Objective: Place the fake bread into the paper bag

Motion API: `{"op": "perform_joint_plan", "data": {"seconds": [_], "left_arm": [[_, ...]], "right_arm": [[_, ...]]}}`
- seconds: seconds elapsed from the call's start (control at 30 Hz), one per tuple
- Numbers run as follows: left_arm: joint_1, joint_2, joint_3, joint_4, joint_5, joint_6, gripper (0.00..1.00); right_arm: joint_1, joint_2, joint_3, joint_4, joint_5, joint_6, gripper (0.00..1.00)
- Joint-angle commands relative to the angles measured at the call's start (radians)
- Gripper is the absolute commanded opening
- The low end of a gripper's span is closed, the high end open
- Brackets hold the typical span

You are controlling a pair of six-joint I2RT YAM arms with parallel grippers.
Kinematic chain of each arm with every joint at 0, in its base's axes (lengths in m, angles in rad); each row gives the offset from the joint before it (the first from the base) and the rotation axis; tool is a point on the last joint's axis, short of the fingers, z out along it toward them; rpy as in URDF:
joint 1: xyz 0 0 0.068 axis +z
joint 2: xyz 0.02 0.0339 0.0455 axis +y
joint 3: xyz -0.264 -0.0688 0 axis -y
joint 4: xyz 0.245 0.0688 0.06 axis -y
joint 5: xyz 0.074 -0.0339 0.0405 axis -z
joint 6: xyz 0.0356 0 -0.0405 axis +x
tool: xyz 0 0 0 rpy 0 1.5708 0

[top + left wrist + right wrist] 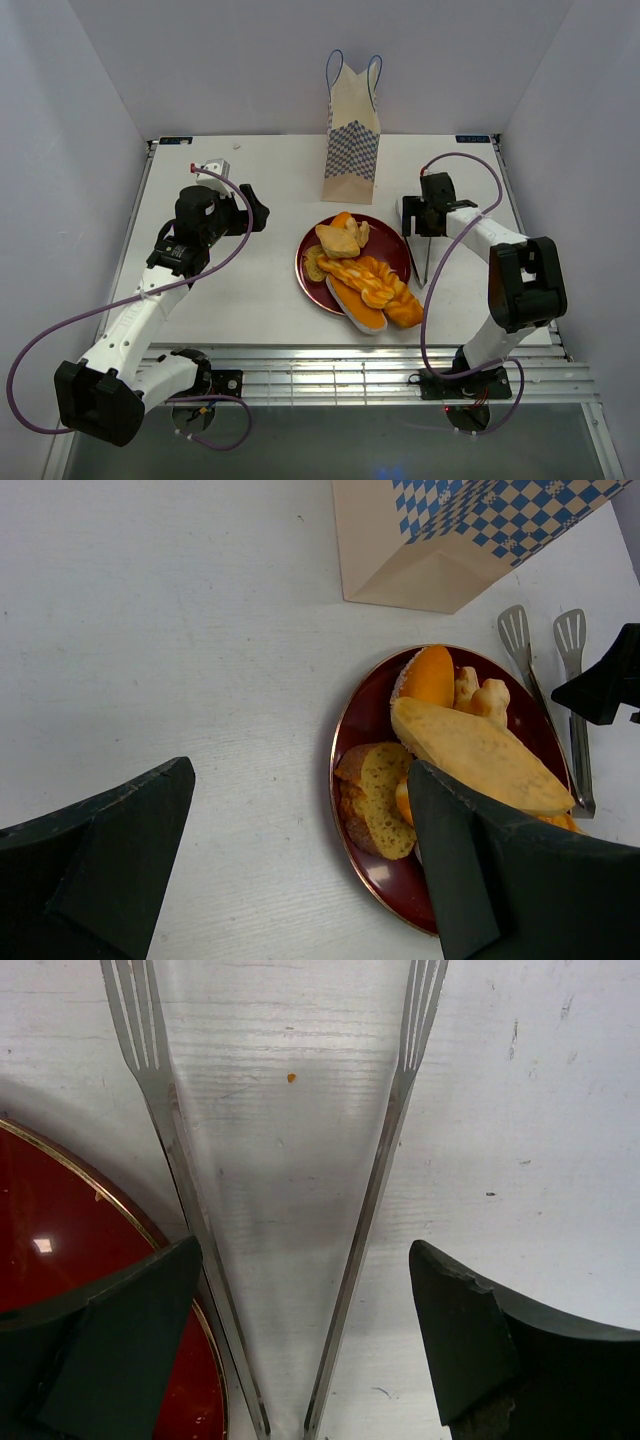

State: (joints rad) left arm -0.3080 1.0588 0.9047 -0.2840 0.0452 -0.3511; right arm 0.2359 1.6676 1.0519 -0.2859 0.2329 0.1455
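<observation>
Many glossy bread pieces, round plate

The paper bag, upper centre, was tan with blue-and-white checks below. The fake bread was glossy orange-tan, the plate dark red, the tongs silver.

We can read no text, brand, number or sign in any view. A small dark strip sits at the table's far edge, well left of the paper bag, and a second strip well right of it. Any lettering on them is too small for us to tell.
</observation>
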Motion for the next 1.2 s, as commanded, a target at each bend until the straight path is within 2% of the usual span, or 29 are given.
{"op": "perform_joint_plan", "data": {"seconds": [0.0,0.37,0.8,1.17], "left_arm": [[0.000,-0.006,0.025,0.012,0.018,-0.006,0.98],[0.000,-0.003,0.028,0.014,0.034,-0.005,0.98],[0.000,-0.003,0.026,0.014,0.039,-0.002,0.98],[-0.002,-0.005,0.026,0.017,0.056,-0.003,0.98]], "right_arm": [[0.005,-0.055,-0.004,0.028,0.011,0.019,0.90],[0.029,-0.002,0.020,0.034,-0.021,-0.004,0.90],[0.031,0.067,0.069,-0.007,0.063,-0.003,0.90],[0.031,0.041,0.008,-0.006,0.089,0.014,0.90]]}}
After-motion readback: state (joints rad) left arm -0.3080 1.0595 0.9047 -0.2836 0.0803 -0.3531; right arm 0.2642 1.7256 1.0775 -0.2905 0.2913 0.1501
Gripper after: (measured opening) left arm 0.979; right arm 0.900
